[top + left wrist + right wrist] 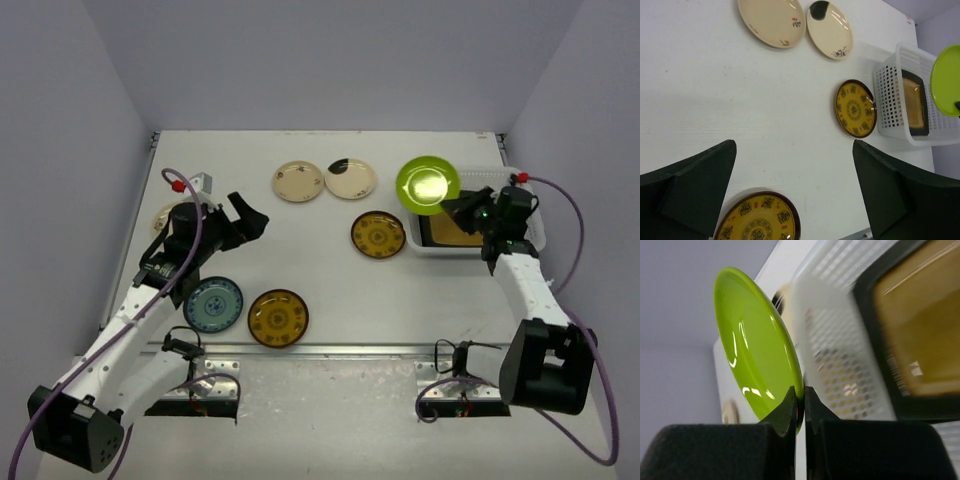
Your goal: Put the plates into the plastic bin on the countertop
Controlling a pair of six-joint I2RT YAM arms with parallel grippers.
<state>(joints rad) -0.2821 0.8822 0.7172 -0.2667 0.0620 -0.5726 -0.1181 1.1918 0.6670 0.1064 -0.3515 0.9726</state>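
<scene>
My right gripper (462, 207) is shut on the rim of a lime round plate (428, 184), held in the air over the left end of the white plastic bin (424, 246). It also shows in the right wrist view (757, 365), pinched at the gripper (801, 396). The bin (840, 365) holds an amber square plate (447, 233). My left gripper (248, 215) is open and empty above the countertop (320, 270). Two patterned amber rounds (378, 234) (278, 317), a patterned blue round (213, 304) and two cream rounds (298, 181) (350, 179) lie on the countertop.
Another cream plate (165, 217) lies partly hidden under my left arm. A small grey block (203, 182) is part of my left arm's wrist. Lavender walls enclose the countertop; a metal strip (330, 349) runs along its front edge.
</scene>
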